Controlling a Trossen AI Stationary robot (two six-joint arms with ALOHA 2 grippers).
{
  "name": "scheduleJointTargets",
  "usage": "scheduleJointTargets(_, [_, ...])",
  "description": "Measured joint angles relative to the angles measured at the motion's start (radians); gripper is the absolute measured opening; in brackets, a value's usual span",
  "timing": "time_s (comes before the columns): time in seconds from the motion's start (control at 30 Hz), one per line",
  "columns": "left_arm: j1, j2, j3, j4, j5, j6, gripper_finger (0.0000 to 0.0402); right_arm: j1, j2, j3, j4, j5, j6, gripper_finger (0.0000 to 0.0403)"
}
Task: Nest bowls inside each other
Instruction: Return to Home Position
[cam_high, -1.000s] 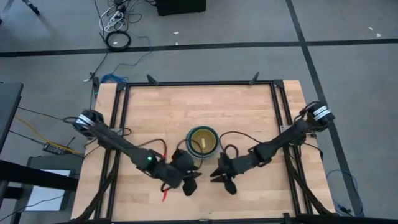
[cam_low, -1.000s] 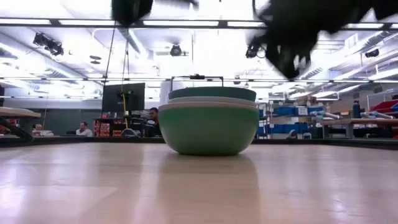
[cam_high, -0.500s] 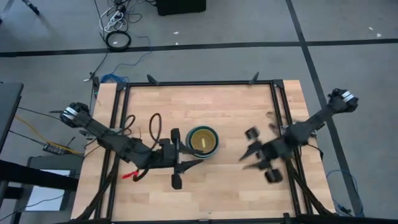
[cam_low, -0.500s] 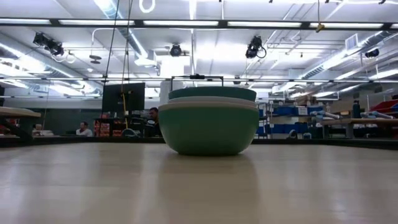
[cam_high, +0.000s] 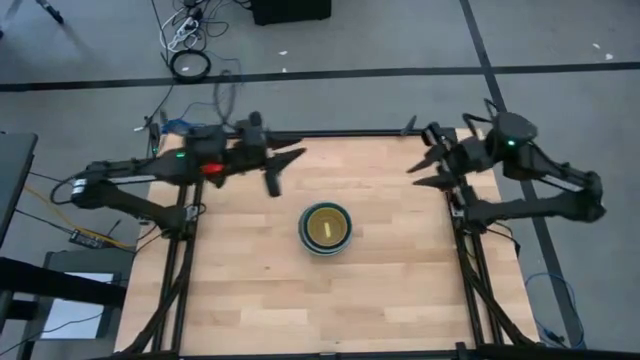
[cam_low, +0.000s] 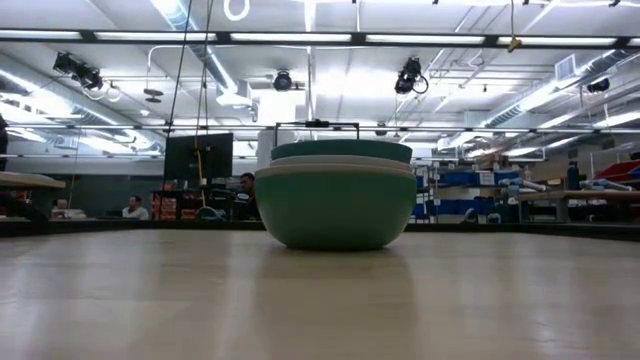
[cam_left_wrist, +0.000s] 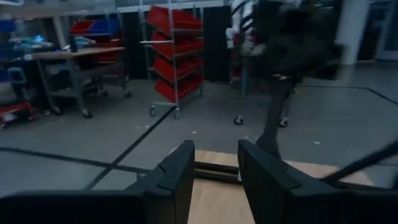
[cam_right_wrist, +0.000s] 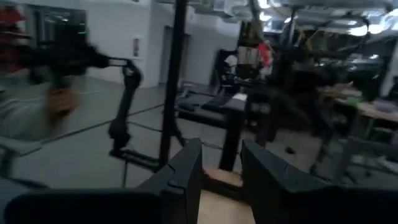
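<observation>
The bowls (cam_high: 326, 227) stand nested in one stack at the middle of the wooden table. In the low view the stack (cam_low: 335, 195) rests by the base of the big green outer bowl, with a white rim and a dark teal rim above it. From above, a yellow bowl shows innermost. My left gripper (cam_high: 285, 168) hangs high over the far left of the table, pointing level toward the right, open with nothing between its fingers (cam_left_wrist: 180, 171). My right gripper (cam_high: 418, 168) hangs high over the far right, pointing left, also open with nothing between its fingers (cam_right_wrist: 189, 165).
Bare wood lies all round the stack. A black frame (cam_high: 320, 133) runs along the table's far edge and sides. Cables (cam_high: 190, 62) lie on the floor beyond. In the low view, people (cam_low: 132, 206) sit in the room behind the table.
Both arms have risen from low beside the stack at the near side and swung back toward the far edge, the left toward the far left, the right toward the far right. Both wrists have rolled and now point level. The stack has stayed put.
</observation>
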Motion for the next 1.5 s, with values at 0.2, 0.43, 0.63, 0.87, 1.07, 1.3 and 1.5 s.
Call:
scheduleJointTargets(0.2, [-0.073, -0.226, -0.135, -0.006, -0.035, 0.011, 0.0133, -0.049, -0.19, -0.162, 0.001, -0.016, 0.045, 0.01])
scheduleJointTargets(0.43, [-0.21, -0.455, -0.532, 0.3, -0.098, -0.035, 0.0133, -0.052, -0.387, -0.434, 0.18, -0.012, 0.17, 0.01])
scheduleJointTargets(0.63, [-0.272, -0.58, -0.761, 0.453, -0.225, -0.036, 0.0133, -0.052, -0.485, -0.569, 0.204, 0.042, 0.235, 0.01])
scheduleJointTargets(0.87, [-0.308, -0.688, -0.943, 0.575, -0.239, -0.06, 0.0133, -0.051, -0.582, -0.692, 0.211, 0.06, 0.291, 0.01])
scheduleJointTargets(1.07, [-0.342, -0.71, -1.052, 0.648, -0.242, -0.085, 0.0133, -0.051, -0.663, -0.773, 0.221, 0.065, 0.331, 0.01])
scheduleJointTargets(1.3, [-0.383, -0.71, -1.186, 0.811, -0.242, -0.082, 0.0133, -0.051, -0.761, -0.873, 0.241, 0.066, 0.338, 0.01])
scheduleJointTargets(1.5, [-0.412, -0.733, -1.197, 0.911, -0.247, -0.004, 0.0133, -0.051, -0.773, -0.908, 0.253, 0.075, 0.376, 0.01])
